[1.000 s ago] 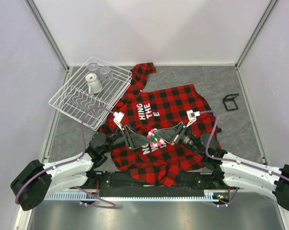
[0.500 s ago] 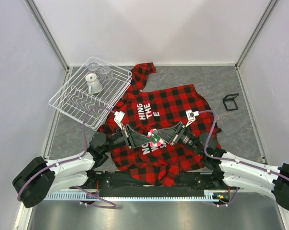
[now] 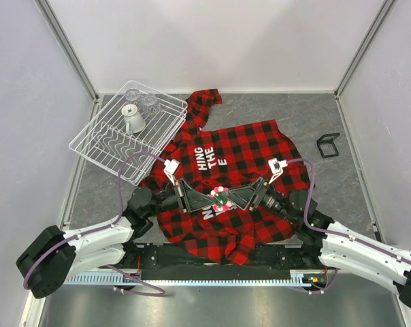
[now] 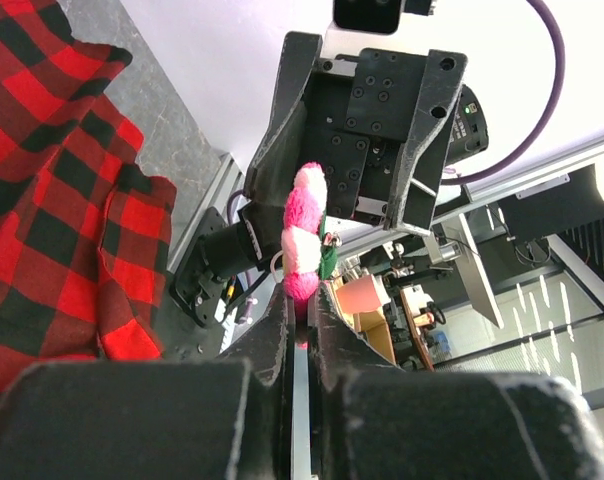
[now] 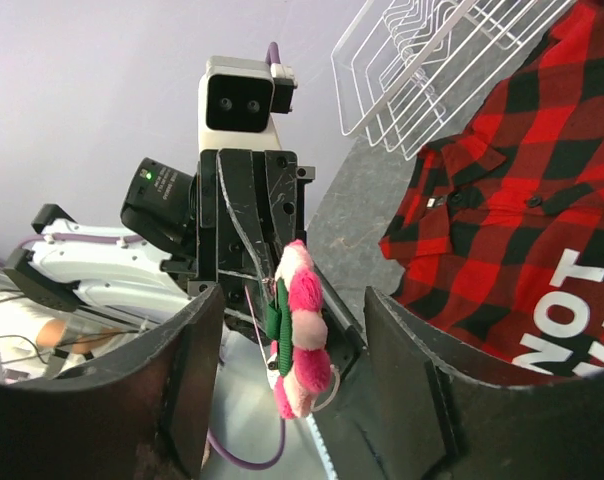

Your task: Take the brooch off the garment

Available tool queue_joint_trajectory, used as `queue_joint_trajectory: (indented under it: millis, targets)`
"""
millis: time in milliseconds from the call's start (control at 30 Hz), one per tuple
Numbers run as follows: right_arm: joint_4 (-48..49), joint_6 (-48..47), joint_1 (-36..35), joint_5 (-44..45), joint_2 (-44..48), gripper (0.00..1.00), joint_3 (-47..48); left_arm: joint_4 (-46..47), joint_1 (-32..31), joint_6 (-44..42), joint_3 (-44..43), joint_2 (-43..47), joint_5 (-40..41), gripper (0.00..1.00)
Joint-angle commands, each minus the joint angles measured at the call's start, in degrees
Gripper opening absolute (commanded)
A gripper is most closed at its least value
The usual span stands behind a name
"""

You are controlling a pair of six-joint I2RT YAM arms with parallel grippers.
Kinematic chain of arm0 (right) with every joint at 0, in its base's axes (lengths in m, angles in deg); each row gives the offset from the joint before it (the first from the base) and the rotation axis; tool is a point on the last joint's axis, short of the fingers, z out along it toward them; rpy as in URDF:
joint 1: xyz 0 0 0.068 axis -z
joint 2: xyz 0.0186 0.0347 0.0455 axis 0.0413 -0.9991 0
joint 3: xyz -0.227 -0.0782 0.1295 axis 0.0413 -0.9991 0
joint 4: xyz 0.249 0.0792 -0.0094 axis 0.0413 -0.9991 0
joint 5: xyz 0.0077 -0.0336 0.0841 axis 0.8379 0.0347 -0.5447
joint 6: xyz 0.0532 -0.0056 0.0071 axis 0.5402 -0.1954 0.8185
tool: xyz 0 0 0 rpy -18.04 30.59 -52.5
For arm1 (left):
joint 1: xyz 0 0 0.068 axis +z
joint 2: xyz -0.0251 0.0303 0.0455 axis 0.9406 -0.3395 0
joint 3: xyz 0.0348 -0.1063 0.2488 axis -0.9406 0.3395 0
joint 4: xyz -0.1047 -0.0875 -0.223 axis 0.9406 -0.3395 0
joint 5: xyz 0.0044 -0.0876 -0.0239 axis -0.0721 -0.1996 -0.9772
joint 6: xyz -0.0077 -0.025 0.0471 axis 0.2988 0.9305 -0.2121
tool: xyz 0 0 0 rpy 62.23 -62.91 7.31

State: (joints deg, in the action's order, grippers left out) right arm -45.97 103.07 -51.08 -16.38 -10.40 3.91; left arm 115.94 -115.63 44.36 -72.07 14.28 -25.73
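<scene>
The brooch [image 3: 220, 196], a pink-and-white flower with a green bit, hangs above the middle of the red-and-black plaid garment [image 3: 250, 146], between both grippers. My left gripper [image 3: 213, 197] is shut on the brooch's lower edge. In the left wrist view the brooch [image 4: 304, 235] sticks up from the pinched tips of that gripper [image 4: 304, 300], free of the cloth. My right gripper [image 3: 231, 198] faces it, open. In the right wrist view the brooch [image 5: 304, 335] sits between the spread fingers [image 5: 197, 330] without touching them.
A white wire dish rack [image 3: 103, 146] holding glassware [image 3: 132, 117] stands at the back left, overlapping the garment's sleeve. A small black frame [image 3: 328, 145] lies at the right on the grey table. White walls close in the sides and the back.
My left gripper has shut on the brooch. My right gripper, shut on it before, has opened and drawn back a little to the right.
</scene>
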Motion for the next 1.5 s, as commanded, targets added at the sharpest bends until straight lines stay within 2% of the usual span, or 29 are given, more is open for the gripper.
queue_joint_trajectory:
  millis: [0, 133, 333, 400, 567, 967, 1367, 1467]
  targets:
    - [-3.01, -3.90, 1.07, -4.00, 1.82, 0.66, 2.36, -0.46, 0.39, -1.12, -2.07, -0.04, -3.82, 0.02]
    - [-3.10, -5.40, 1.07, -6.29, -0.37, 0.57, 3.68, 0.15, 0.47, -1.30, -3.12, -1.18, -5.76, 0.02]
    - [0.15, -4.96, 1.16, -8.93, -3.36, 0.37, 3.69, 0.59, 0.47, -1.03, -3.30, -1.54, -6.46, 0.02]
    - [1.20, -4.87, 1.24, -9.80, -3.71, 0.37, 3.60, 0.24, 0.47, -1.12, -3.30, -1.36, -6.46, 0.02]
    - [0.68, -4.52, 1.51, -9.81, -2.93, 0.47, 3.16, -0.03, 0.74, -1.47, -3.39, -1.63, -6.64, 0.02]
    - [0.86, -3.82, 1.77, -10.86, -1.87, 0.45, 1.75, -0.11, 1.53, -1.39, -3.56, -2.15, -7.43, 0.02]
    - [1.65, -3.99, 1.77, -11.30, -3.19, 0.22, 1.84, -0.38, 1.62, -1.21, -4.53, -2.07, -8.05, 0.02]
    - [2.09, -3.99, 1.86, -11.74, -3.71, 0.09, 1.84, -0.46, 1.62, -1.12, -4.97, -2.07, -8.13, 0.02]
